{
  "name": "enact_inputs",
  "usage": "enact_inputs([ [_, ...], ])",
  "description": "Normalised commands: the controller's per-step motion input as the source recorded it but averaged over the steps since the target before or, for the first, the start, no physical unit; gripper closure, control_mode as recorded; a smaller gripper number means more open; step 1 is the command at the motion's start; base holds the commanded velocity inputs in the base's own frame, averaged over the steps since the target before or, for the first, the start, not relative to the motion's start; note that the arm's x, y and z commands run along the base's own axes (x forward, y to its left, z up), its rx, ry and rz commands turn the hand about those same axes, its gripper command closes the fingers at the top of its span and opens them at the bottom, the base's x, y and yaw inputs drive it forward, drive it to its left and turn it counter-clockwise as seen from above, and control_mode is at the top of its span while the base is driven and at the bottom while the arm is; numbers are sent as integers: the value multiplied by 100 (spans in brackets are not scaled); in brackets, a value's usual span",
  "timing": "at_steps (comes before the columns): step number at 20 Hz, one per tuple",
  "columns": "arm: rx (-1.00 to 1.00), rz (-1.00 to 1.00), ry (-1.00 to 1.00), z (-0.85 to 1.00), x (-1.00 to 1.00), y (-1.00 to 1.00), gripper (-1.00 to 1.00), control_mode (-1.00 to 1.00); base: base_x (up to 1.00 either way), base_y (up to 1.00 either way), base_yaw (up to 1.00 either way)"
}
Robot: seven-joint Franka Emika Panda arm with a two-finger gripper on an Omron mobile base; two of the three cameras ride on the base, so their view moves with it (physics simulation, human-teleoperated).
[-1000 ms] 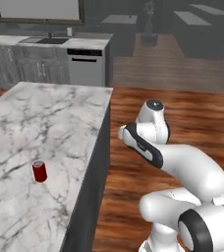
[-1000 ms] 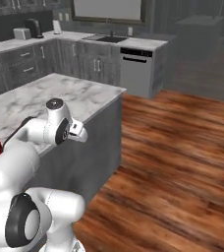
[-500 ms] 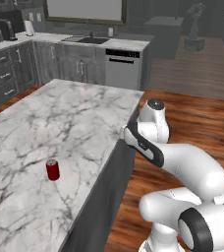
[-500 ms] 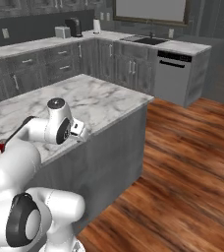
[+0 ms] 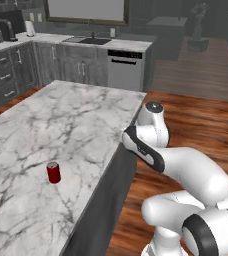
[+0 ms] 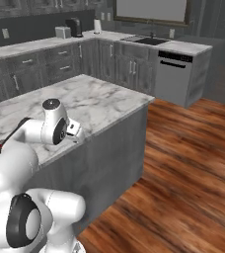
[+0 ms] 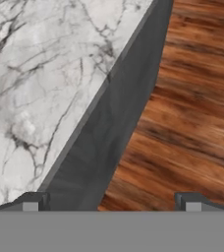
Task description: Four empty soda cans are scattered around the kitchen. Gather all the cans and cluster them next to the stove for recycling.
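One soda can [image 5: 53,172], red with a silver top, stands upright on the marble island [image 5: 61,115], near its front left part. My arm is folded beside the island's right edge, well to the right of the can. In the hand view my gripper [image 7: 111,204] is open with nothing between its fingertips [image 7: 30,203]. It looks down over the island's edge, with marble on the left and wood floor on the right. The stove is out of view.
The island's dark side wall [image 7: 114,128] drops to the wooden floor [image 6: 183,163]. A back counter holds a sink [image 5: 88,41] to the left of a steel dishwasher [image 5: 126,70]. A toaster [image 6: 62,32] and a coffee maker [image 6: 75,25] stand on the far counter.
The whole picture has shifted in both base views, so the base has driven and turned along the island. The can stays put on the marble. The arm keeps its folded pose.
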Motion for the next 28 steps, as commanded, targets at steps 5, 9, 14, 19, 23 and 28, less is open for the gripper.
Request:
enact_inputs([
  [5, 0, 0, 0, 0, 0, 0, -100, 100, 7, -2, 60],
  [9, 0, 0, 0, 0, 0, 0, -100, 100, 6, -1, 83],
  [14, 0, 0, 0, 0, 0, 0, -100, 100, 7, -2, 82],
  [19, 0, 0, 0, 0, 0, 0, -100, 100, 3, -1, 24],
  [23, 0, 0, 0, 0, 0, 0, -100, 100, 0, 0, 0],
  [28, 0, 0, 0, 0, 0, 0, -100, 100, 0, 0, 0],
])
